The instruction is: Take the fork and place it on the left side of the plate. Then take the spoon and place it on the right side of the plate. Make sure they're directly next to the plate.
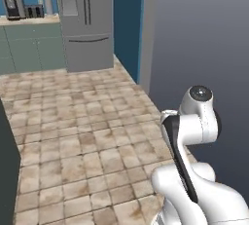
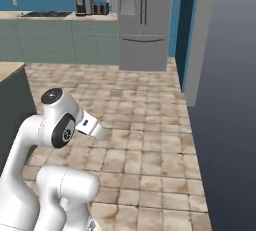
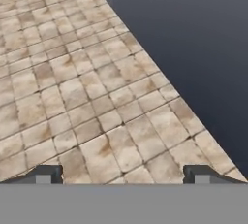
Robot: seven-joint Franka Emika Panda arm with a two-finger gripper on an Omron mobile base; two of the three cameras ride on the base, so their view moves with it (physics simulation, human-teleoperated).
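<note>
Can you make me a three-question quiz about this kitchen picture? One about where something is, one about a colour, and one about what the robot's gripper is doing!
1. Where is the fridge?
A. At the far end of the tiled floor, beside the green cabinets
B. Lying flat on the floor
C. Right beside the robot's base

2. What colour is the wall strip above the counter?
A. Red
B. Blue
C. Yellow

3. What is the gripper doing?
A. Squeezing a cup
B. Shut tight with nothing in it
C. Open, holding nothing

Answers:
1. A: the grey fridge stands upright far across the tiles, next to the cabinets.
2. B: the strip behind the counter is blue.
3. C: in the hand view the two tips stand wide apart with just floor between them.
</note>
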